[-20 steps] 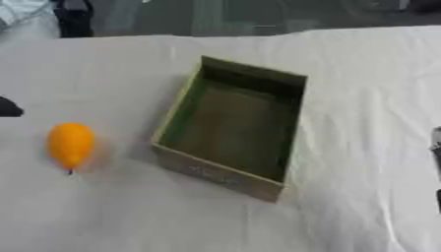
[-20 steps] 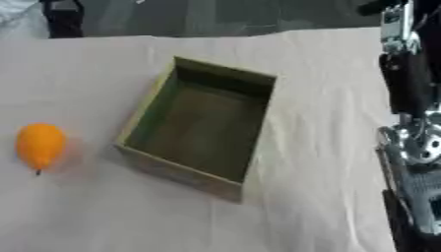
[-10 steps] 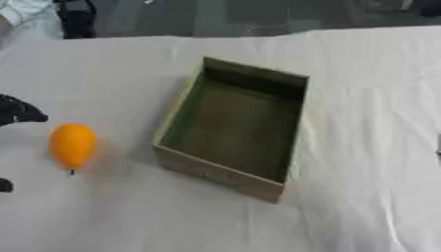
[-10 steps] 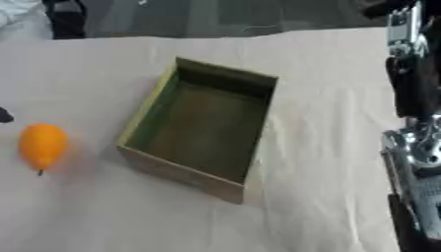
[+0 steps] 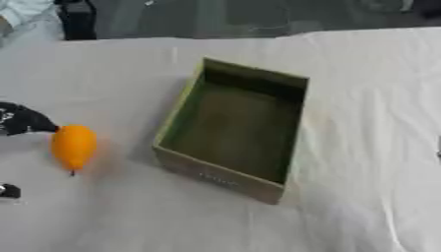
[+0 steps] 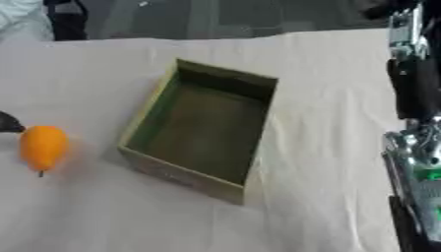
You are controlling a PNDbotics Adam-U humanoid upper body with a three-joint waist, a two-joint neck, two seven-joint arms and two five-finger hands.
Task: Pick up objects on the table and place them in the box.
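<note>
An open green box (image 5: 233,147) stands near the middle of the white-covered worktop (image 5: 362,98), turned a little so that its long sides run from about 1 o'clock to 7 o'clock. Nothing can be seen inside it. At 9 o'clock from the box, well apart from it, lies an orange fruit-shaped object (image 5: 73,146) with a small dark tip at its lower end.

The left hand (image 5: 21,120) enters at the left edge of the view. One dark finger reaches to the upper end of the orange object, at about 10 o'clock of it, and seems to touch it or be just beside it. Another small part of the hand shows lower on the edge, at 7 o'clock from the object. The fingers are spread apart to the left of the object.

At the right edge of the right eye view, silver and black parts of the right arm (image 6: 418,162) are seen; the right hand itself does not show.
</note>
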